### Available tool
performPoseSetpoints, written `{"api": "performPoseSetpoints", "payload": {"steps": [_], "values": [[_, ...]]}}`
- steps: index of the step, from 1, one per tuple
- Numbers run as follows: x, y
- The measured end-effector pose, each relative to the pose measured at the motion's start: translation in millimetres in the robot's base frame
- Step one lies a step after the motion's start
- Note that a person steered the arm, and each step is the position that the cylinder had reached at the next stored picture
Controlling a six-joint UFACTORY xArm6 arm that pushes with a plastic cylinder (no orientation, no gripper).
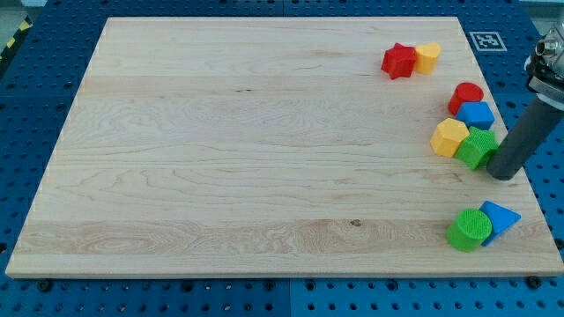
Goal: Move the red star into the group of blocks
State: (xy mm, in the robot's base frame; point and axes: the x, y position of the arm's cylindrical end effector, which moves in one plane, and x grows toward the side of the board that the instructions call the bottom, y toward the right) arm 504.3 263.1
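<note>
The red star (pixel 398 61) lies near the view's top right, touching a small yellow block (pixel 427 57) on its right. A group sits lower at the right edge: a red cylinder (pixel 466 95), a blue block (pixel 477 114), a yellow hexagon (pixel 449 137) and a green star (pixel 477 147). My tip (pixel 503 174) rests at the board's right edge, just right of the green star and touching or nearly touching it. It is far below the red star.
A green cylinder (pixel 469 230) and a blue triangle (pixel 499 216) sit together near the view's bottom right corner. The wooden board (pixel 247 150) lies on a blue pegboard. A marker tag (pixel 486 40) is off the top right corner.
</note>
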Motion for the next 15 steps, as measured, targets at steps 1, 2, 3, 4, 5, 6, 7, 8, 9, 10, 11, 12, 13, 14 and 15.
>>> {"api": "performPoseSetpoints", "payload": {"steps": [1, 2, 3, 4, 5, 6, 7, 8, 9, 10, 11, 12, 13, 14, 15], "values": [[-5, 1], [-4, -2], [-4, -51], [-4, -120], [-18, -167], [-61, -207], [-123, -232], [-186, -238], [-246, -218], [-259, -192], [-259, -157], [-251, -115], [-206, -93], [-158, -71], [-152, -71]]}}
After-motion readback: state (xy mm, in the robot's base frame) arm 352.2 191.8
